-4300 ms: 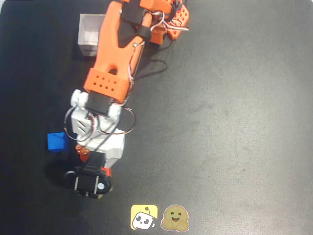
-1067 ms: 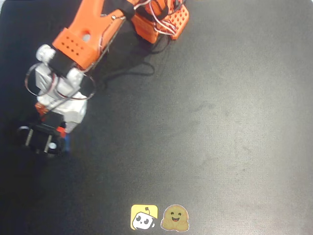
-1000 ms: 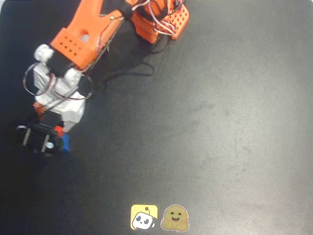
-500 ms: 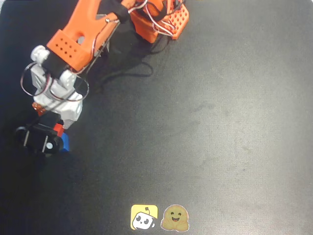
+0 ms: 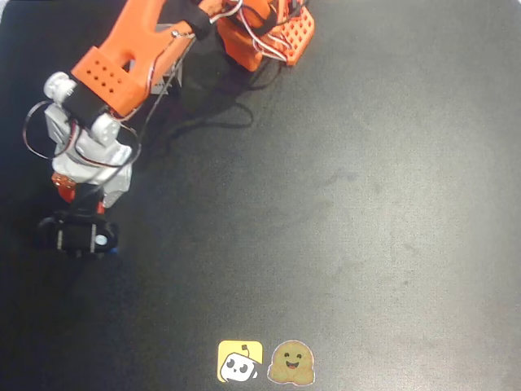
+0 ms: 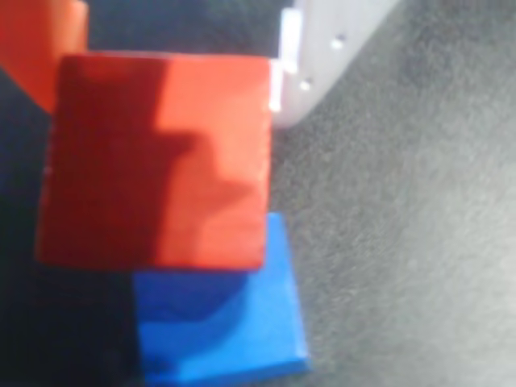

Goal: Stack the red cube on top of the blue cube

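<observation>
Black matte tabletop [image 5: 342,204] | my pincer [image 6: 161,48] clamps small matte red cube [image 6: 153,161] | swung from 4 o'clock onto matte blue cube [image 6: 222,322], overhanging toward 11 | release looks close.

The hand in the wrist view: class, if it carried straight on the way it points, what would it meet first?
Most likely the blue cube, which lies directly beyond the red cube that the hand holds. The gap between the cubes is unclear; they look offset.
</observation>
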